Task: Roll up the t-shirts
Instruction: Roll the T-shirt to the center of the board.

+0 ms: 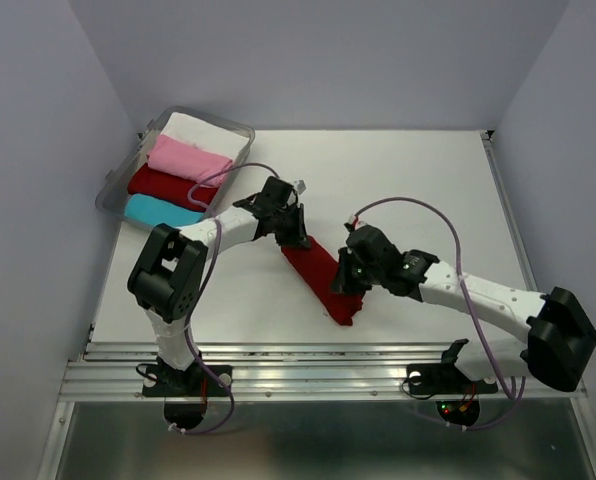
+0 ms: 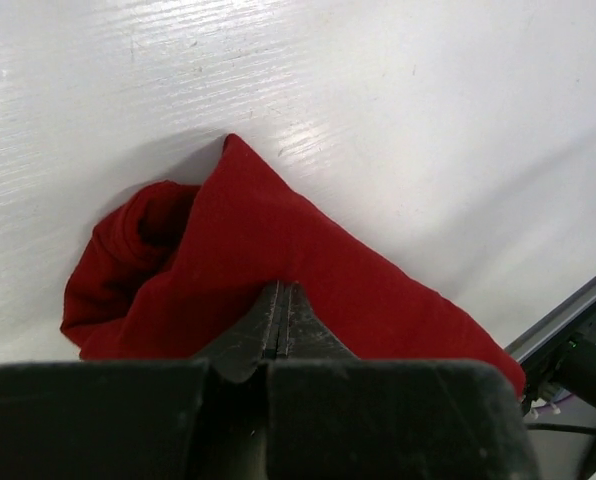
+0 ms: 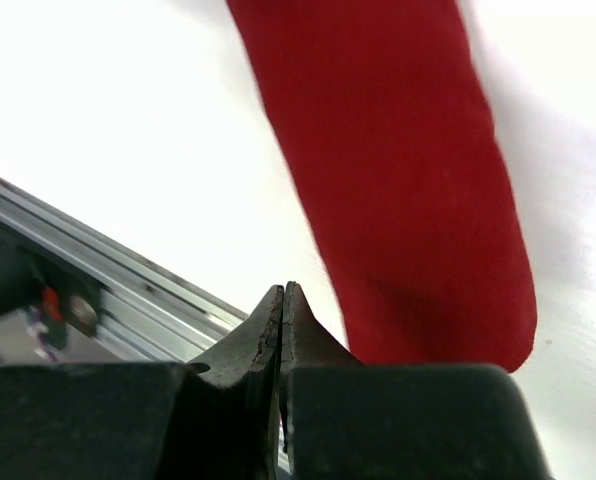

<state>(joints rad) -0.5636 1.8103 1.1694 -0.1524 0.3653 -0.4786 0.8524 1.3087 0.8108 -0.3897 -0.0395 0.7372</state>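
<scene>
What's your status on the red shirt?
Left hand shut, tips on red shirt. Right hand shut, beside it. Shirt rolled, diagonal on table. Nothing in the way.

White arms (image 1: pixel 223 228); black joints (image 1: pixel 168 275) (purple cables (image 1: pixel 410 200))

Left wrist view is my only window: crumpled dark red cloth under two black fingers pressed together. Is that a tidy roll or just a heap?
Observer: From above, the dark red cloth t-shirt is a long narrow roll lying slantwise on the white table.
Visitor: Where is the other arm?
Observer: The right gripper, fingers shut, is close by the roll's near, rounded end.
Visitor: Any more shirts?
Observer: Yes: a white t-shirt, a pink t-shirt, a second dark red t-shirt and a cyan t-shirt, all rolled, in a clear plastic bin at the table's far left corner.
</scene>
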